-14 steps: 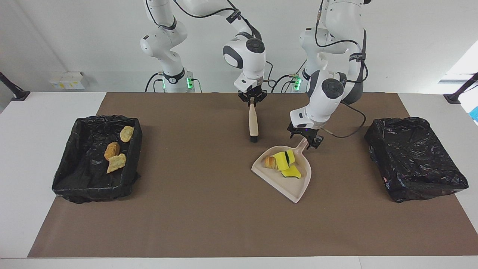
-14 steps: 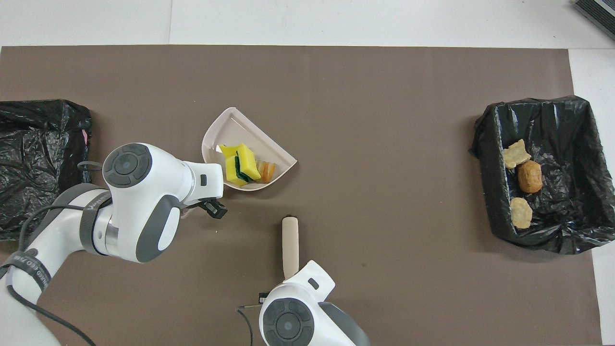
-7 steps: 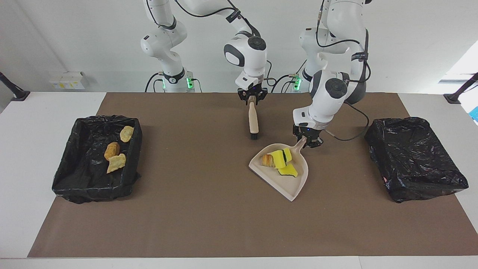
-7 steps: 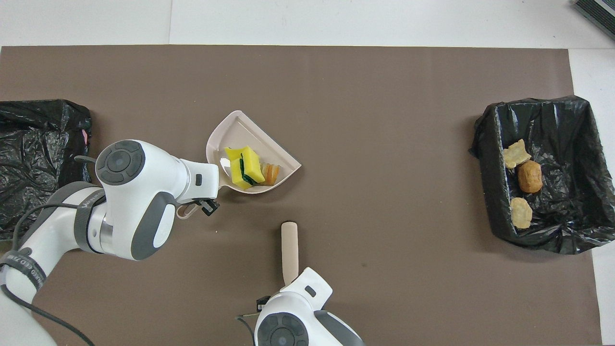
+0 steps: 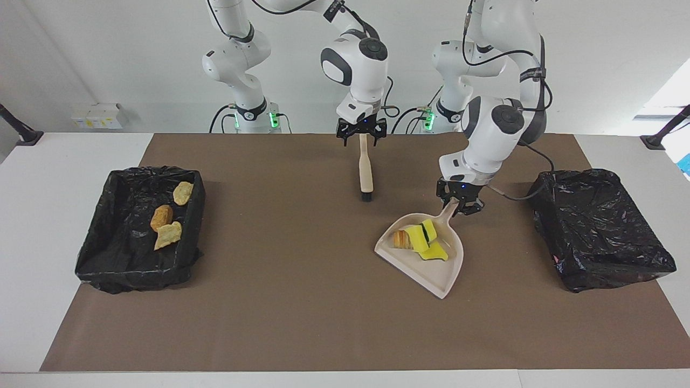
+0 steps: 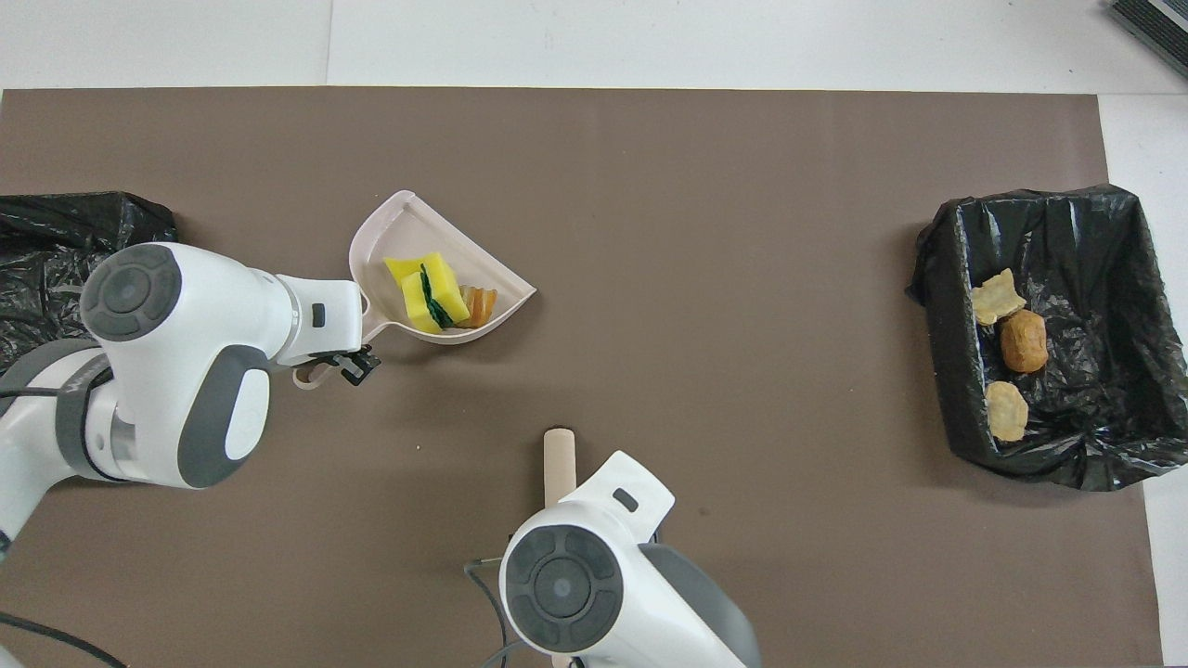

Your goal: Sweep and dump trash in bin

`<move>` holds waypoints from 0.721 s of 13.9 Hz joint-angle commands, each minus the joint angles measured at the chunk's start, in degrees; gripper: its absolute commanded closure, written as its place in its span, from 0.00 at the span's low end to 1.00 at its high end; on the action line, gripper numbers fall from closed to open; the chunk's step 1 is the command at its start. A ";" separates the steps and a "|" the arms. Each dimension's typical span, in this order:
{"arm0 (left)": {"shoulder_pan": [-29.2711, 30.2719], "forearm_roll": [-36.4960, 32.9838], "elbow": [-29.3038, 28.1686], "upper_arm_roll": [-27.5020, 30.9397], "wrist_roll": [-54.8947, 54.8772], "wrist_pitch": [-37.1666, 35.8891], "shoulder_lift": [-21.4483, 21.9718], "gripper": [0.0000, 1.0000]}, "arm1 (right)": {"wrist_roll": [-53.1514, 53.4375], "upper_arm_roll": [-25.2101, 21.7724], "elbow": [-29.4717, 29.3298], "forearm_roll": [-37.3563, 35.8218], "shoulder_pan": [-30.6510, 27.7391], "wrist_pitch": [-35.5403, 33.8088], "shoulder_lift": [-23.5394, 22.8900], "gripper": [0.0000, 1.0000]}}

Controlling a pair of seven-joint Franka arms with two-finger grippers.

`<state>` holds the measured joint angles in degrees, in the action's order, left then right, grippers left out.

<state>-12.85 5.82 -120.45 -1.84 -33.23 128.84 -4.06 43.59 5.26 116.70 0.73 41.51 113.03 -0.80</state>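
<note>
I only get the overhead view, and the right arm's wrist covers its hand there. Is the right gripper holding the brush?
Observer: No. In the facing view the right gripper has its jaws open, above the handle end of the brush, which lies on the mat.
Operator: And the left one on the dustpan?
Observer: The left gripper is shut on the handle of the dustpan, with the scraps in the pan.
Operator: Is the bin at that end touching it?
Observer: No, the black-lined bin stands apart from the dustpan, toward the left arm's end of the table.
</note>
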 commanded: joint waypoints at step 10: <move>10.29 0.51 1.35 -0.18 -8.60 -4.48 5.55 1.00 | -34.94 0.01 -15.98 0.77 -24.79 -18.46 2.20 0.00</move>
<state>-4.89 5.82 -119.13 -1.52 -40.05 125.25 -0.37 14.68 4.68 102.13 0.91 20.78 96.15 1.11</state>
